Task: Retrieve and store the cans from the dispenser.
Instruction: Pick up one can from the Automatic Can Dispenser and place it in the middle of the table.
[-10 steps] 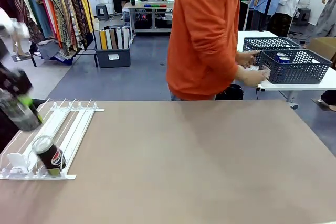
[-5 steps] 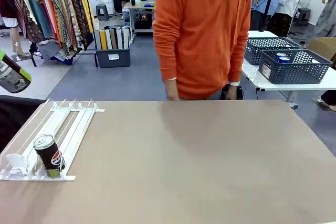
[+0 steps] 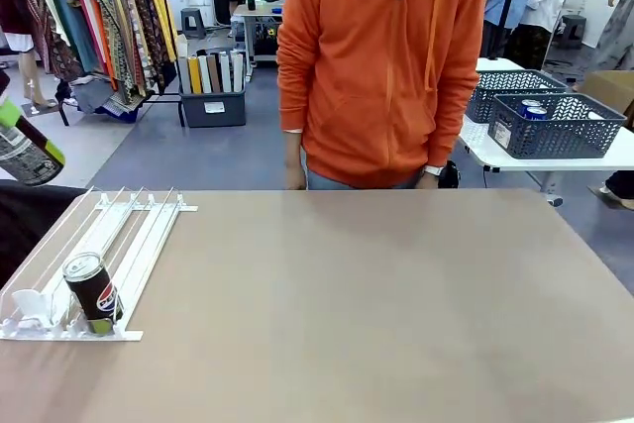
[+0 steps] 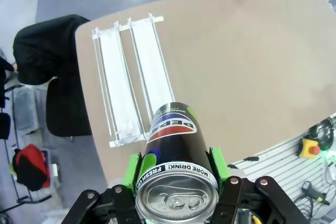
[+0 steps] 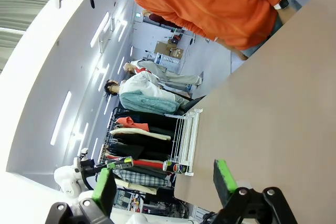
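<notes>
Cola can gripped above the table's left edge, a second one parked on the rack.

A wide brown table (image 3: 396, 324) was seen, with a person in an orange hooded top (image 3: 386, 66) stood at its 12 o'clock edge, arms hung down. A flat white wire-rail dispenser (image 3: 139, 235) was laid at the table's 8 o'clock corner. The right gripper (image 5: 165, 182) was held with its jaws spread wide and nothing between them. The left gripper (image 4: 177, 161) was raised at 9 o'clock, off the table's edge, and its green pads were clamped on a black-labelled cola can with a silver top (image 4: 173, 129). A second black cola can (image 3: 93, 292) was stood at the dispenser's 6 o'clock end, just beside a small white stopper (image 3: 30, 304).
</notes>
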Action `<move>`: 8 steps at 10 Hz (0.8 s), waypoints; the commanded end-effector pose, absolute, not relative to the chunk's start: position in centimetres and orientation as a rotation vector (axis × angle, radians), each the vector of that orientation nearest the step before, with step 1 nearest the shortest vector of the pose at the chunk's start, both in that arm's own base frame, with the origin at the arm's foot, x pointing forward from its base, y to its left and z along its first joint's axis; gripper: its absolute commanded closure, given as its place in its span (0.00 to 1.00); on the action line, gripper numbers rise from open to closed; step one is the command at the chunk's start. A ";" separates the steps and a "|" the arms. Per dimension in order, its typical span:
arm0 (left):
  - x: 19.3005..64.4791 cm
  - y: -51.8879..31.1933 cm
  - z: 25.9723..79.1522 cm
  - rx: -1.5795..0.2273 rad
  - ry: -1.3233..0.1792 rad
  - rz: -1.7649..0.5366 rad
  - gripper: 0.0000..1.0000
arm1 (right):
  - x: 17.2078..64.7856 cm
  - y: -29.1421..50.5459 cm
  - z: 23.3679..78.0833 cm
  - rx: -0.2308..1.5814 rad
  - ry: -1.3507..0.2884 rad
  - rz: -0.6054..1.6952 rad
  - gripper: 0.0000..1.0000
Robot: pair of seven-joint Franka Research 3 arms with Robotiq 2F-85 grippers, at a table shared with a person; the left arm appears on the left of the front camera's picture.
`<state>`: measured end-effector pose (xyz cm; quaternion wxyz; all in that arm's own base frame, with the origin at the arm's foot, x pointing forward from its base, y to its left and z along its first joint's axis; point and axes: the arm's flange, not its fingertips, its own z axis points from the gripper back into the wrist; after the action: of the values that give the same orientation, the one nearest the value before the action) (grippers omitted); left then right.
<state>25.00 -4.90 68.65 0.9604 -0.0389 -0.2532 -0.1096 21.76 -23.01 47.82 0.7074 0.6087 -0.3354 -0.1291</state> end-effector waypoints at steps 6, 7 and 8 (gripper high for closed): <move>36.0 -40.6 58.8 -0.124 -0.320 -0.809 1.00 | 22.0 -23.0 48.1 1.367 -0.777 -0.277 0.00; 36.4 -45.1 56.2 -0.044 -0.248 -0.900 1.00 | 22.0 -23.0 48.1 1.367 -0.777 -0.277 0.00; 36.4 -48.1 54.1 0.012 -0.253 -0.942 1.00 | 22.0 -23.0 48.1 1.367 -0.777 -0.277 0.00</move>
<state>33.14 -45.82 52.50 0.8868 -0.0563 -0.1160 -0.4437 21.74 -23.01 47.84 0.7070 0.6088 -0.3358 -0.1291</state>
